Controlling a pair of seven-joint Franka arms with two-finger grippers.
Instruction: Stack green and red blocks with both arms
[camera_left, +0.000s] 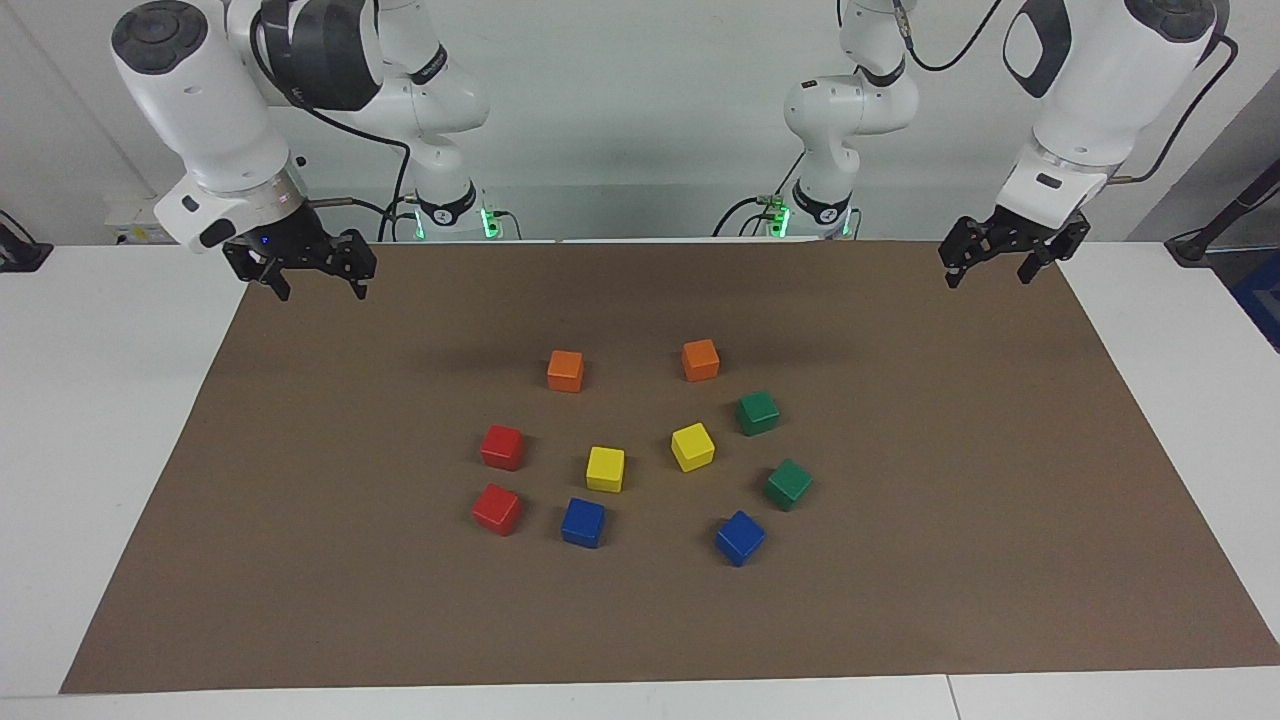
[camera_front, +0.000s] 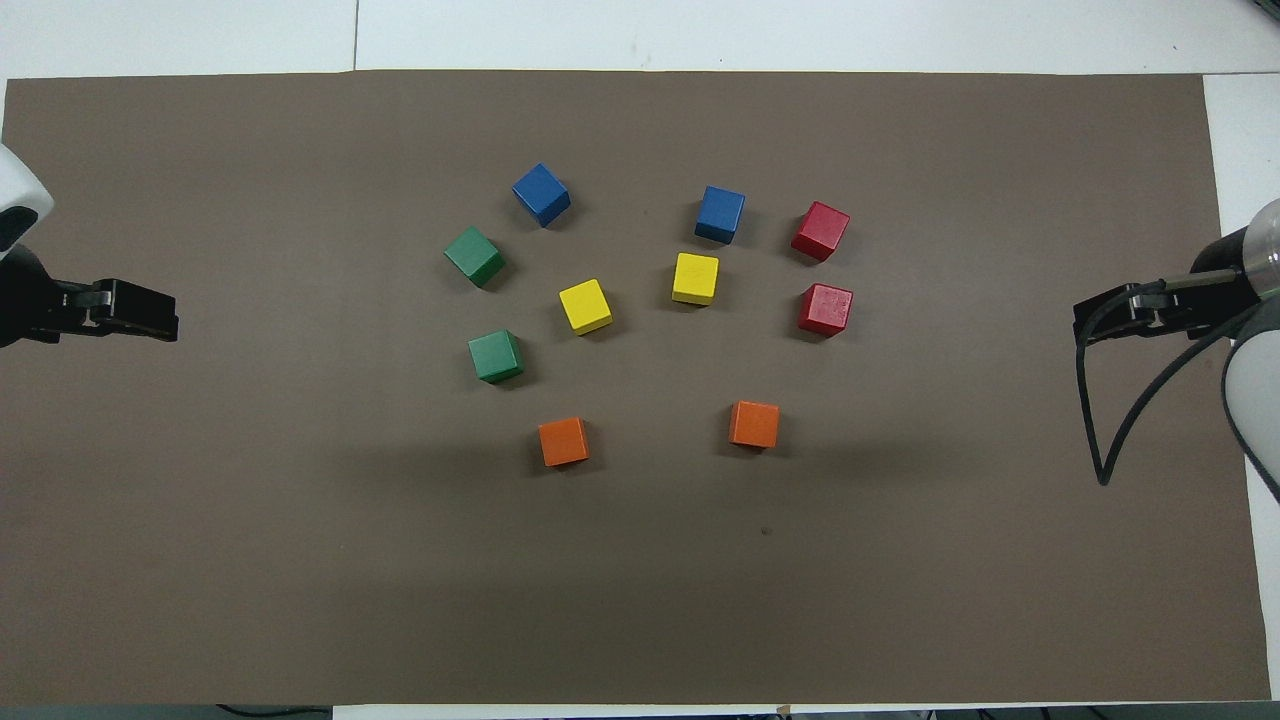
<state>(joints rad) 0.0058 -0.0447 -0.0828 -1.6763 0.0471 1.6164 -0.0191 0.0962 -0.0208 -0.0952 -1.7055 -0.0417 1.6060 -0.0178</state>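
Note:
Two green blocks (camera_left: 758, 412) (camera_left: 789, 484) lie on the brown mat toward the left arm's end of the cluster; they also show in the overhead view (camera_front: 495, 356) (camera_front: 474, 255). Two red blocks (camera_left: 502, 446) (camera_left: 497, 509) lie toward the right arm's end, and show in the overhead view (camera_front: 826, 308) (camera_front: 820, 230). All lie apart, none stacked. My left gripper (camera_left: 988, 278) (camera_front: 160, 325) is open and empty, up over the mat's edge at its own end. My right gripper (camera_left: 321, 291) (camera_front: 1085, 325) is open and empty over the mat's edge at its end.
Two orange cubes (camera_left: 565, 370) (camera_left: 700, 360) lie nearest the robots. Two yellow cubes (camera_left: 605, 468) (camera_left: 692, 446) lie in the middle of the cluster. Two blue cubes (camera_left: 583, 522) (camera_left: 740, 537) lie farthest. The brown mat (camera_left: 950, 560) covers most of the white table.

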